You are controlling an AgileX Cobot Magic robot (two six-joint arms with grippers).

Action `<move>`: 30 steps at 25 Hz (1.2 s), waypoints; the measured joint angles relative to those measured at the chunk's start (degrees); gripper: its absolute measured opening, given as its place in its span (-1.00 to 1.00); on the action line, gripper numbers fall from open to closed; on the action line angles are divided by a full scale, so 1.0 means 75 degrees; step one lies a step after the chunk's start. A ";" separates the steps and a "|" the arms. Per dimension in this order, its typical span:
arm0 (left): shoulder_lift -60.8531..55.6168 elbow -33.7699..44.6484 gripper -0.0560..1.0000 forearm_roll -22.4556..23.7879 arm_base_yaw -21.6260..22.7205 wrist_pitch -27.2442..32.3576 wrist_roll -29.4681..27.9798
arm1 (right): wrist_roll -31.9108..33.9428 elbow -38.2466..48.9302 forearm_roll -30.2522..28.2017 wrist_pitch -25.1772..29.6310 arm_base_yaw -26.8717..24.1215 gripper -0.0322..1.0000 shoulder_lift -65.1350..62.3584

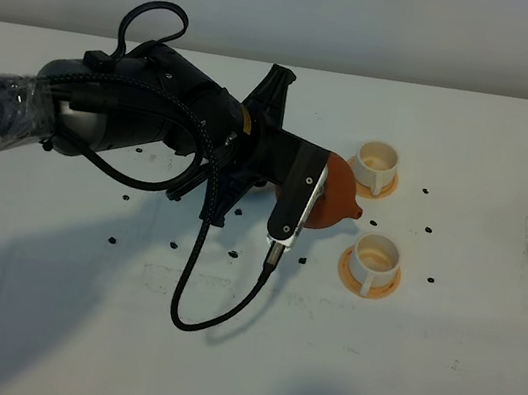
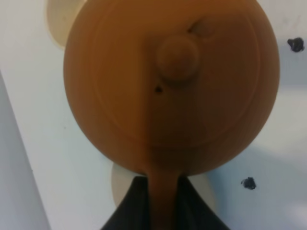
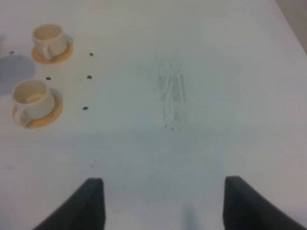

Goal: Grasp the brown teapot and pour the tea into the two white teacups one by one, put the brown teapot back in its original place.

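Left gripper (image 2: 160, 196), jaws clamped narrow on the side handle of the brown teapot (image 2: 172, 86), which hangs clear of the bench (image 1: 435, 388) with its knobbed lid facing the wrist camera. From the high camera the teapot's spout end lies near both white teacups (image 1: 376, 164) (image 1: 376, 255), roughly between them and touching neither; each cup stands upright on its own orange coaster (image 1: 367, 282). Right gripper (image 3: 163, 206), jaws spread wide and holding nothing, hangs over bare bench well apart from the cups.
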 joint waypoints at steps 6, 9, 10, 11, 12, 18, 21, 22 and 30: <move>0.0104 0.0000 -0.73 0.0085 -0.0167 -0.0660 0.0112 | 0.0000 0.0000 0.0000 0.0000 0.0000 0.06 0.0000; 0.0267 0.0000 -0.73 0.0252 -0.0222 -0.0814 0.0121 | 0.0000 0.0000 0.0000 0.0000 0.0000 0.06 0.0000; 0.0294 0.0000 -0.73 0.0288 -0.0222 -0.0813 0.0121 | 0.0000 0.0000 0.0000 0.0000 0.0000 0.06 0.0000; 0.0335 0.0000 -0.73 0.0328 -0.0222 -0.0813 0.0121 | 0.0000 0.0000 0.0000 0.0000 0.0000 0.06 0.0000; 0.0345 0.0000 -0.73 0.0350 -0.0222 -0.0813 0.0129 | 0.0000 0.0000 0.0000 0.0000 0.0000 0.06 0.0000; 0.0356 0.0000 -0.73 0.0534 -0.0222 -0.0867 0.0129 | 0.0000 0.0000 0.0000 0.0000 0.0000 0.06 0.0000; 0.0408 0.0000 -0.73 0.0693 -0.0222 -0.0933 0.0129 | 0.0000 0.0000 0.0000 0.0000 0.0000 0.06 0.0000; 0.0425 0.0000 -0.73 0.0753 -0.0233 -0.0958 0.0129 | 0.0000 0.0000 0.0000 0.0000 0.0000 0.06 0.0000; 0.0495 0.0000 -0.73 0.1127 -0.0294 -0.1157 0.0129 | 0.0000 0.0000 0.0000 0.0000 0.0000 0.06 0.0000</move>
